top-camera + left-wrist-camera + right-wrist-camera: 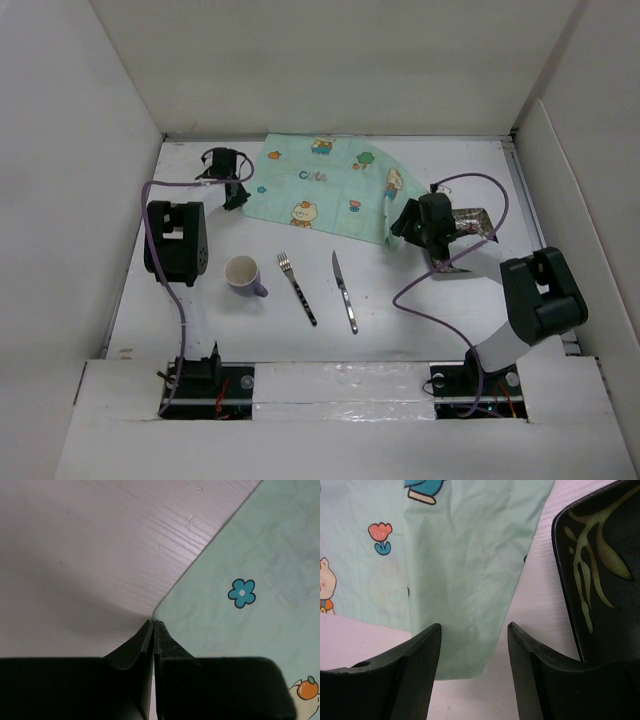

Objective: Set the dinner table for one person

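Cloth [320, 185] spreading looks like the step in hand. From above, it lies at the middle of the far edge of the table [420, 320], its right side folded over. The left claw [236, 193] sits at its near left corner, the right claw [403, 228] at its near right one.

And the rest of the setting?

A mug [243, 273], a fork [297, 288] and a knife [345, 292] lie in a row toward the near edge, apart from the cloth. A dark plate [472, 220] sits by the right edge, partly hidden behind the right arm.

What does the left wrist camera show?

The fingers are pressed together, and the cloth's [250, 620] corner runs right into the tips. I judge it pinched, though no fabric shows between the pads. Bare table [90, 555] lies to the left.

And the right wrist camera?

The fingers [415, 670] stand wide apart on either side of the folded corner, gripping nothing. The plate [605, 580] is just beside the right finger, with a strip of table between it and the cloth [465, 555].

So what is the next move?

My guess is that the right claw lowers and closes on that corner without nudging the plate. Then both arms pull the cloth flat. Nothing is laid on it yet.
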`<state>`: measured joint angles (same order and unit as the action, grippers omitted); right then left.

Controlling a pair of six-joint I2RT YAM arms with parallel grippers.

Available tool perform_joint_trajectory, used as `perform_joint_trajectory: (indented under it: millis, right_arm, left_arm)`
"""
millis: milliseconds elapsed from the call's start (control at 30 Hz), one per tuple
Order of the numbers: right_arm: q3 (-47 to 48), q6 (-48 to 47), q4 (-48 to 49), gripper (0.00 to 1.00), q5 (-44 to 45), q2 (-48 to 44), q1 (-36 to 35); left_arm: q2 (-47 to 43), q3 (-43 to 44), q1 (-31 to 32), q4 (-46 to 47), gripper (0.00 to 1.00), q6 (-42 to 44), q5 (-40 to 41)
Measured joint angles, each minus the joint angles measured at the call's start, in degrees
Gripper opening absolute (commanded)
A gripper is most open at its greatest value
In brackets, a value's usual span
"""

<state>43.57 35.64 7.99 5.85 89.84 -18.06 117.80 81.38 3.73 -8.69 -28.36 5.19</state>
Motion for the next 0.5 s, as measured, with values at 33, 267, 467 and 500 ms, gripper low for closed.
perform_joint_trajectory:
  millis: [33, 267, 467, 500]
  right_arm:
    - [0.63, 0.13, -0.11, 0.6, -0.09, 0.33, 0.11]
    - [12.35, -0.83, -2.95, 0.61, 0.11, 6.08, 2.49]
    - [28.02, -3.41, -7.34, 0.53, 1.14, 14.32, 7.96]
    - [30.75, -4.07, -8.46, 0.53, 1.14, 16.37, 9.4]
  left_arm:
    - [0.0, -0.02, 0.04, 0.02, 0.0, -0.02, 0.37]
    - [-2.75, -4.17, -1.29, 1.33, 0.0, -0.52, 2.84]
    - [-3.85, -4.44, -3.1, -1.99, 0.0, -0.35, 5.05]
    - [-4.0, -4.44, -3.1, -2.36, 0.0, -0.31, 5.09]
